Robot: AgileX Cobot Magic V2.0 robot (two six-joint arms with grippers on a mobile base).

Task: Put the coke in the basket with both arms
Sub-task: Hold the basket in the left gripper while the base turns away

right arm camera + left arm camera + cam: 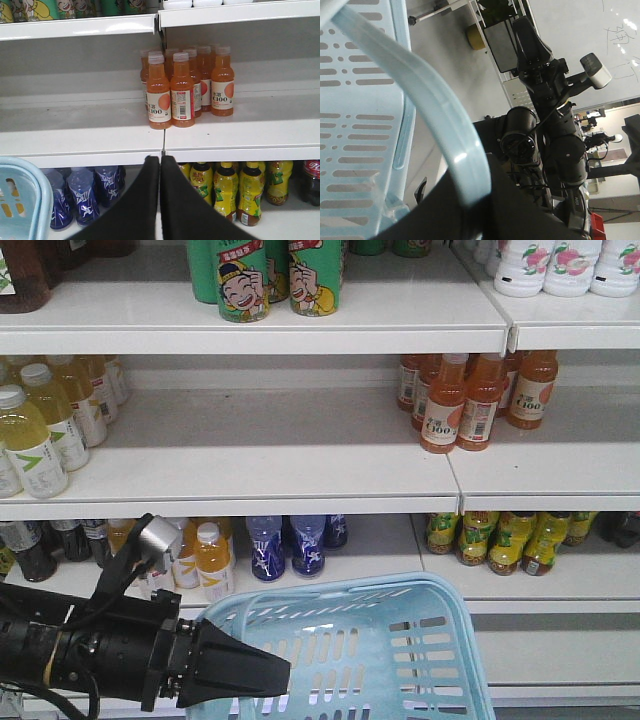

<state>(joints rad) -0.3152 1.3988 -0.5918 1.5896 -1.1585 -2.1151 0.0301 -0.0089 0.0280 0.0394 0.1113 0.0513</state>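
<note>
Left pincer [281, 672], nearest at 7 o'clock, is clamped on the swing handle of the light blue slotted plastic basket [420, 640]; right pincer [160, 159] is closed, empty. A red coke bottle shows on the lower shelf at far right, so reaching it probably comes first, holding the basket level. White store shelves [250, 455] of drinks at 12 o'clock.

Light blue slotted basket [450, 640], white shelves [250, 455], orange bottles [182, 90] with white labels, green cans [243, 285] with cartoon faces, black right end effector [160, 160].
</note>
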